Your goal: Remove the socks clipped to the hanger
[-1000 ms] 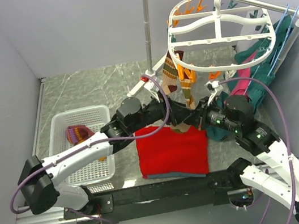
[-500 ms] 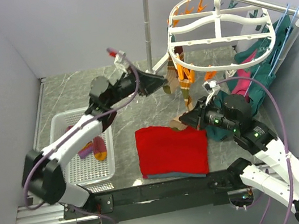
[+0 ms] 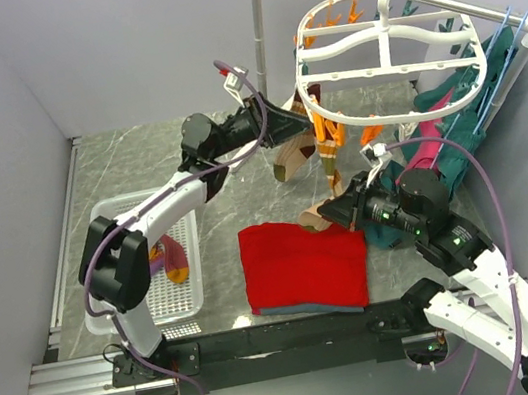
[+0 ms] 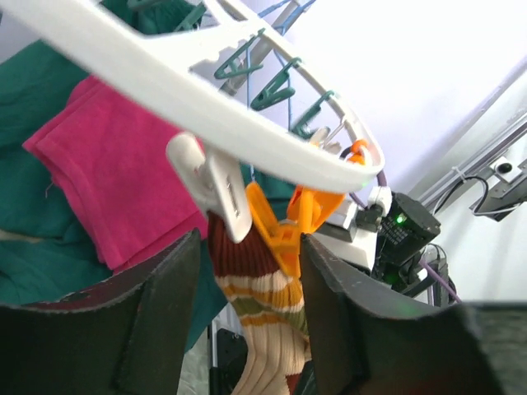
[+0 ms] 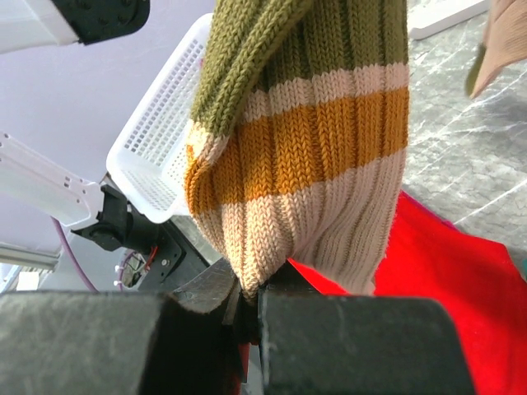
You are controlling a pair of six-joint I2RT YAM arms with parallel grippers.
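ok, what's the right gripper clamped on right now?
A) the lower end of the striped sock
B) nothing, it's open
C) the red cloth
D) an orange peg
A: in the right wrist view the right gripper is shut on the bottom end of the striped sock, which hangs down into its jaws; the red cloth lies on the table behind it, not gripped.

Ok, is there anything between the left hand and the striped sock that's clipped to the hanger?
Nothing visible. The left hand is open, with the striped sock and its orange peg straight ahead between the fingers; the white hanger passes above, not across the path.
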